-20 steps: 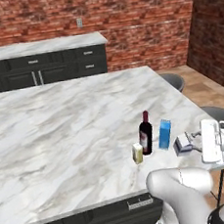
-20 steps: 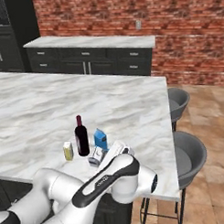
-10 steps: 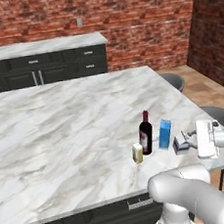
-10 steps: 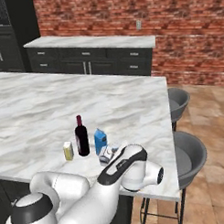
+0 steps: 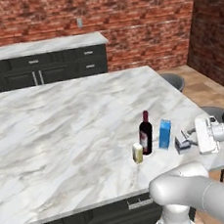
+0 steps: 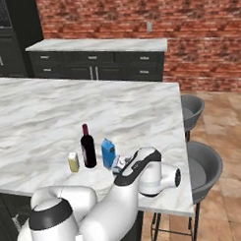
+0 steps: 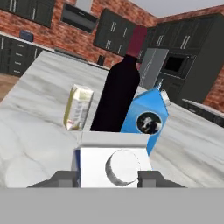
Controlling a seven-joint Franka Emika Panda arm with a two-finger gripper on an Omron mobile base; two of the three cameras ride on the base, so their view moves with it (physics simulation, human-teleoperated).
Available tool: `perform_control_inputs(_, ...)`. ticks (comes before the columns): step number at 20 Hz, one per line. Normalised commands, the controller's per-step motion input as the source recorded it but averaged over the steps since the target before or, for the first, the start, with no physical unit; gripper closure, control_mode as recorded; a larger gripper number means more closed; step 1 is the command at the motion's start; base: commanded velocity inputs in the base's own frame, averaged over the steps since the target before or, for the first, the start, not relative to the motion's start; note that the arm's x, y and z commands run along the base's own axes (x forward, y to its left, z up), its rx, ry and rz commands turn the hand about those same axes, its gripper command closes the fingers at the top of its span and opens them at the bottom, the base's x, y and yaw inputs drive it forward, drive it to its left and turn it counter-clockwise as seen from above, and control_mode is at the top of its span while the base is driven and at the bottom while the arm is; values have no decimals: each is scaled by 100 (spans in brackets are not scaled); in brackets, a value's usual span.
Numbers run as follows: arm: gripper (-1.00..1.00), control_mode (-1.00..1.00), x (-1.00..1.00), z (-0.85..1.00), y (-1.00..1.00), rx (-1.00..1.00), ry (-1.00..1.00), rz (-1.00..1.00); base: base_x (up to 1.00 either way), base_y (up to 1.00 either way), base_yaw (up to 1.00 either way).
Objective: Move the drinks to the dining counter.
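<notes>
While the wine bottle [image 5: 146,137] stands upright, fingers [image 7: 151,178] flank the white carton [image 7: 114,163], grip unclear.

On the marble dining counter [image 5: 62,129], near its right edge, stand upright a pale-yellow carton [image 5: 137,153], wine bottle [image 5: 146,133], blue carton [image 5: 164,134] and white can [image 7: 114,164].

Even, bright, diffuse rendered light; no glare. Faint soft shadows lie beside the wine bottle [image 5: 145,135] near the dining counter's [image 5: 63,139] right edge. Frames are coarse, slightly soft.
</notes>
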Motion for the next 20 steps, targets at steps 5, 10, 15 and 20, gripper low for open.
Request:
perform_control_inputs(5, 100, -100, 53, -39, 0, 0, 0, -7, 0, 0, 0)
perform_control_inputs(10, 100, -100, 39, -32, 0, 0, 0, -1, 0, 0, 0)
perform_control_inputs(15, 100, -100, 1, -14, -4, 0, -3, 0, 0, 0, 0)
perform_control_inputs(20, 100, -100, -46, 9, -25, 0, -7, 1, 0, 0, 0)
